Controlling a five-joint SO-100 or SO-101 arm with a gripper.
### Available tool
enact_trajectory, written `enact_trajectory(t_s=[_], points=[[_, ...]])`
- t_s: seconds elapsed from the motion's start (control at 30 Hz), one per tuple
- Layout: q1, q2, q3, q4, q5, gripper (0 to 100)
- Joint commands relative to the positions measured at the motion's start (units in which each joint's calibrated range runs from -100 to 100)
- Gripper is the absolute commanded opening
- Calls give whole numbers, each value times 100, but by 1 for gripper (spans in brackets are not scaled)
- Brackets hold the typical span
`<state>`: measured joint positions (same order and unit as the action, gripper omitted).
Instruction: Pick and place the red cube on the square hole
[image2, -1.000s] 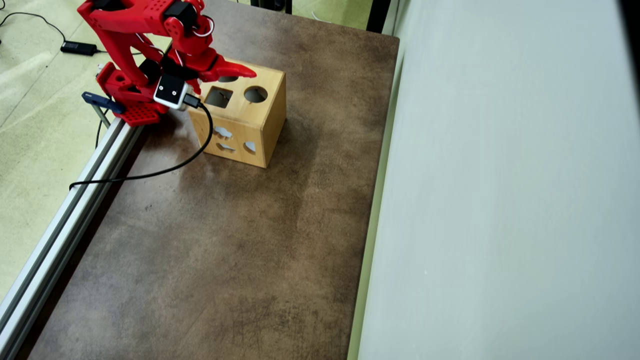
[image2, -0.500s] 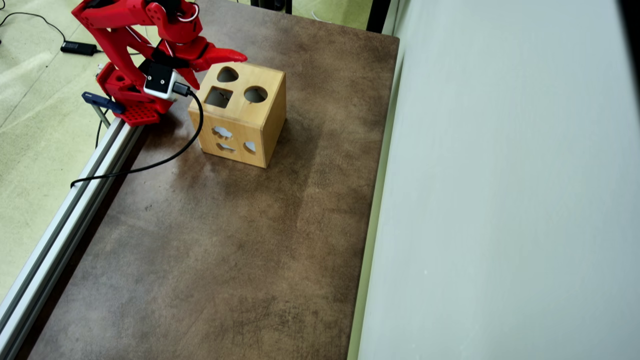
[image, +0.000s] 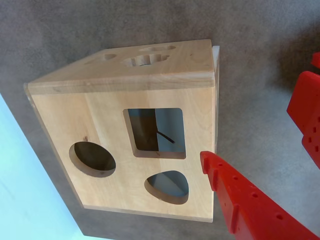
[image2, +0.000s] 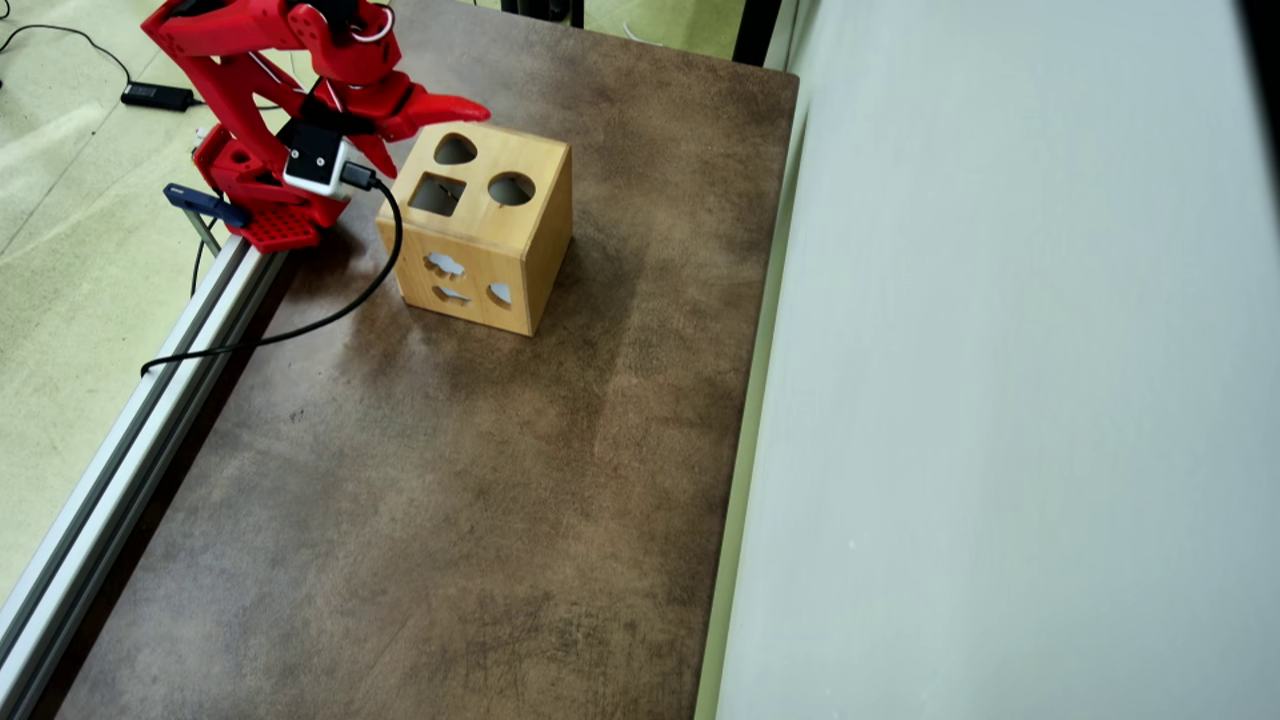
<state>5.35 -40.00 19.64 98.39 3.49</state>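
The red cube shows in neither view. The light wooden box (image: 100, 115) stands on the brown table; it also shows in the overhead view (image2: 520, 250). Its upper face has the dark square hole (image: 156, 132), a round hole (image: 92, 159) and a heart-like hole (image: 167, 186). In the overhead view the square hole (image2: 437, 193) is on the box's top, nearest the arm. My red gripper (image: 255, 115) is open and empty, with one finger (image: 240, 195) beside the box's corner. In the overhead view the gripper (image2: 438, 137) hovers at the box's far left edge.
An aluminium rail (image2: 130, 440) runs along the table's left side, with the arm's base (image2: 265, 215) clamped at it. A black cable (image2: 300, 325) loops from the wrist camera over the table. A pale wall (image2: 1000, 400) bounds the right.
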Motion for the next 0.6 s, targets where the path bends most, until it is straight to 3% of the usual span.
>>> enact_trajectory(t_s=[0.0, 0.57], points=[[-8, -132, -23, -32, 10, 92], [-15, 437, -41, -7, 20, 92]])
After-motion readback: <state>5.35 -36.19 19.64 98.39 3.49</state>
